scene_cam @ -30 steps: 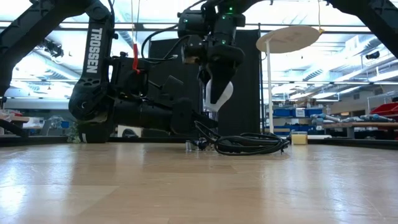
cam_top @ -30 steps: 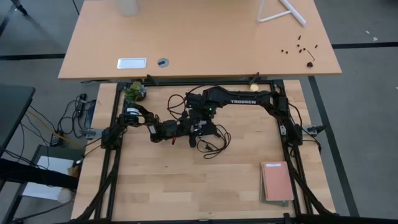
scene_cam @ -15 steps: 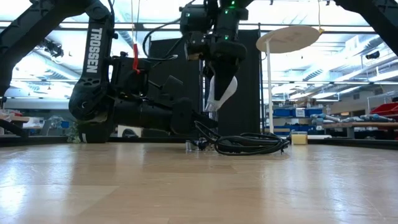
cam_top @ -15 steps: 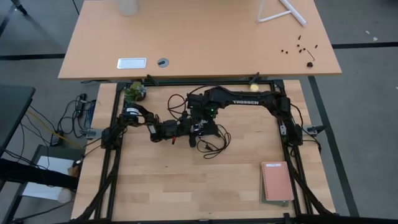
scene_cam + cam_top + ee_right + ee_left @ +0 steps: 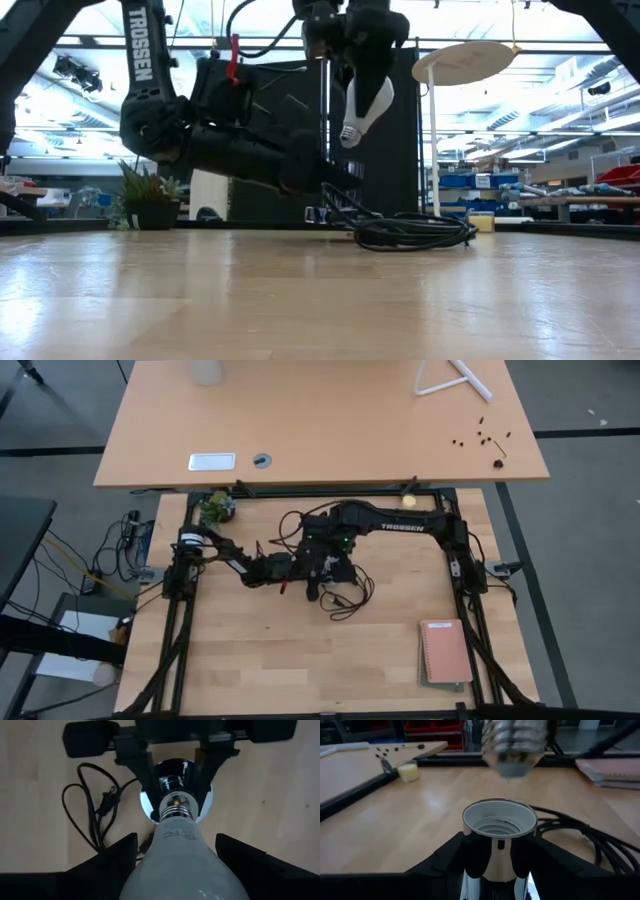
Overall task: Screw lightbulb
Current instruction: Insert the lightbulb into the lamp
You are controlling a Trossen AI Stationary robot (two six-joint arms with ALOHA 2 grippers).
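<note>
Above the desk (image 5: 300, 650), the right hand (image 5: 362, 95) is grasping the lightbulb (image 5: 176, 855) over the socket (image 5: 499, 827) clenched by the left hand (image 5: 495, 870); centring the threads first should avoid cross-threading.

My left arm (image 5: 215, 550) reaches in low from the left side, stretched out flat toward the middle of the table. Its left gripper (image 5: 290, 567) is closed around the shiny socket (image 5: 499, 827). My right arm (image 5: 400, 520) comes across from the right side and bends down. Its right gripper (image 5: 362, 75) points down and squeezes the lightbulb (image 5: 180, 862), just above my other gripper.
</note>
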